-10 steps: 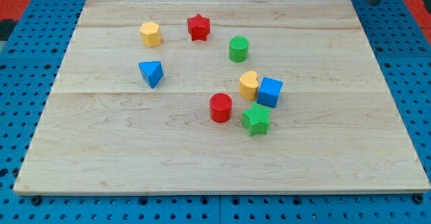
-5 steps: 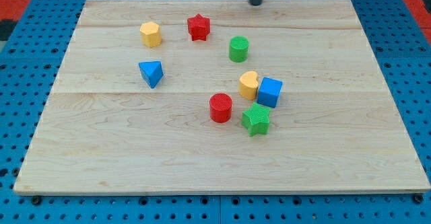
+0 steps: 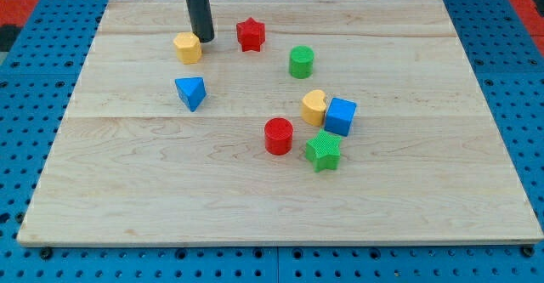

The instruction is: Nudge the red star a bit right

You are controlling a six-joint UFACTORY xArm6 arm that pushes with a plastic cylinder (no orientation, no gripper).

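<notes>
The red star [image 3: 250, 34] lies near the top of the wooden board [image 3: 170, 189], left of centre. My tip [image 3: 205, 39] stands on the board to the star's left, a short gap away. It is right beside the yellow hexagon block [image 3: 188, 48], close to or touching its right edge. The dark rod rises from the tip out of the view's top.
A green cylinder [image 3: 301, 62] lies right of the star. A blue triangle [image 3: 191, 92] lies below the yellow hexagon. Near the centre sit a yellow heart-like block [image 3: 314, 107], a blue cube [image 3: 340, 116], a red cylinder [image 3: 278, 136] and a green star [image 3: 323, 150].
The rod has swept from the view's top right leftward along the top edge and come in between the yellow hexagon and the red star. The yellow hexagon has shifted slightly left.
</notes>
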